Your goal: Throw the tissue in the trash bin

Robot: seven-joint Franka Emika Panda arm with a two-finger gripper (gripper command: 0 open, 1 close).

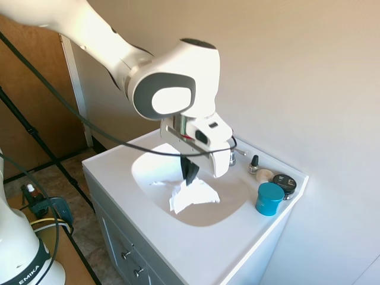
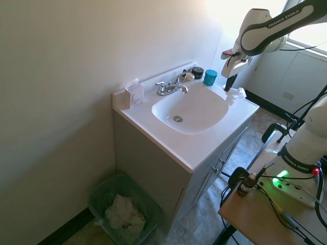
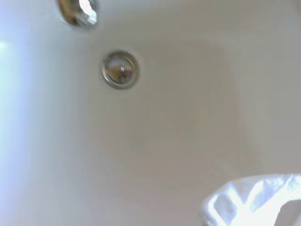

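Above sink (image 1: 148,169), jaws (image 1: 191,173) gripping one tissue (image 1: 193,196)

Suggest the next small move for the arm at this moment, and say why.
Probably carry the tissue across the sink toward the trash bin on the floor at the vanity's far end. The end effector holds it, lifted clear of the counter, so only transport and release remain.

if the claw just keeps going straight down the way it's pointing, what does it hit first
Probably the white sink basin. The claw, shut on the tissue, points down over it, so the hanging tissue would touch first; exact depth is unclear.
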